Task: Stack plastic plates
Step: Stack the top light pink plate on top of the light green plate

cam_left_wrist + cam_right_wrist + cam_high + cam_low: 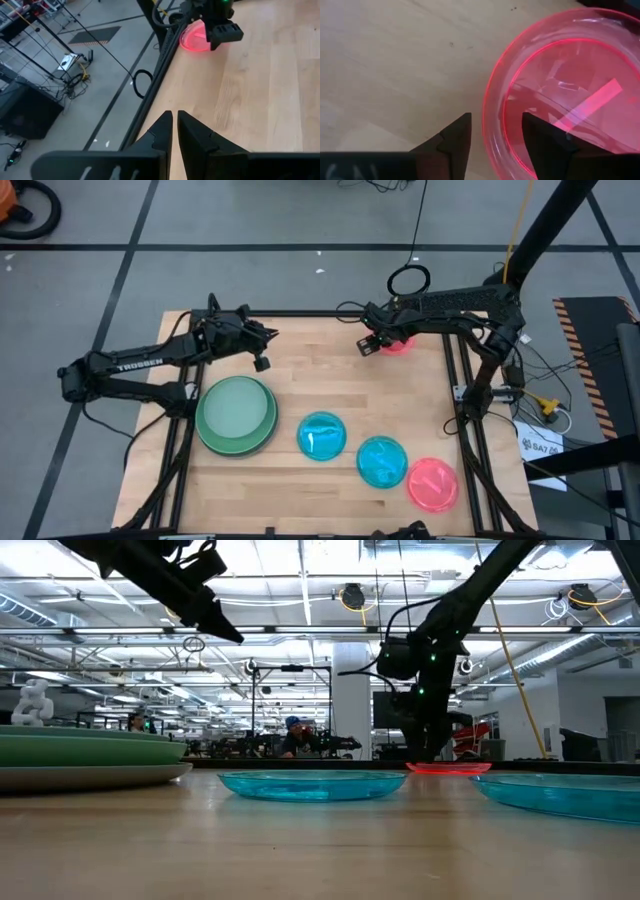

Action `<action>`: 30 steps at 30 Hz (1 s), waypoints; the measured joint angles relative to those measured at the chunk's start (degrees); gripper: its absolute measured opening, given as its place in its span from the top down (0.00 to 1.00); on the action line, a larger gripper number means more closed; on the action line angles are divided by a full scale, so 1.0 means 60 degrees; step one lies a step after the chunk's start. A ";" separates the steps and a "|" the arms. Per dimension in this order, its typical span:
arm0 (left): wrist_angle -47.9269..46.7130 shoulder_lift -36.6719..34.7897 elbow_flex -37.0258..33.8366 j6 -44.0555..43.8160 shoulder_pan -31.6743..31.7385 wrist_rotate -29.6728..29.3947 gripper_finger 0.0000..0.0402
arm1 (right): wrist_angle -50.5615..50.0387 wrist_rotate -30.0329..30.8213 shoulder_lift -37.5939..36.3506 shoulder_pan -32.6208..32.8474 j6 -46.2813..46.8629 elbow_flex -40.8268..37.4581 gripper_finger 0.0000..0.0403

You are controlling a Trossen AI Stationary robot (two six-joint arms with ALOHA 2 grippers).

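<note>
The right gripper [372, 343] reached low over the far side of the table [310, 365], at about one o'clock from its centre, and its fingers stood apart on both sides of the rim of a pink plate [570, 95], not yet closed on it. The left gripper [262, 350] hung above the table at about eleven o'clock, with its fingers [162, 132] almost together and holding nothing. The table was of pale wood with a dark metal frame, and it stood on a grey floor with cables; behind it was a large hall with ceiling lights. At eight o'clock a stack of plates [236, 415] lay, pale green on top. Toward five o'clock lay a cyan plate [322, 435], a second cyan plate [382, 461] and a second pink plate [433, 484], all round, thin and translucent.
</note>
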 joint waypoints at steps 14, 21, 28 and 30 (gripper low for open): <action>-0.0009 0.0000 0.0000 -0.0110 0.0082 0.0051 0.91 | 0.0250 0.0056 0.0369 0.0021 -0.0093 0.0000 0.75; -0.0021 0.0000 0.0000 -0.0216 0.0082 0.0067 0.91 | 0.0379 0.0040 0.0369 0.0204 -0.0119 0.0000 0.91; -0.0026 0.0000 0.0000 0.0043 0.0291 0.0076 0.91 | 0.0510 0.0041 0.0362 0.0457 -0.0353 0.0001 0.99; -0.0010 0.0000 0.0000 0.0230 0.0479 0.0076 0.91 | 0.0513 0.0016 0.0320 0.0535 -0.0363 0.0000 0.99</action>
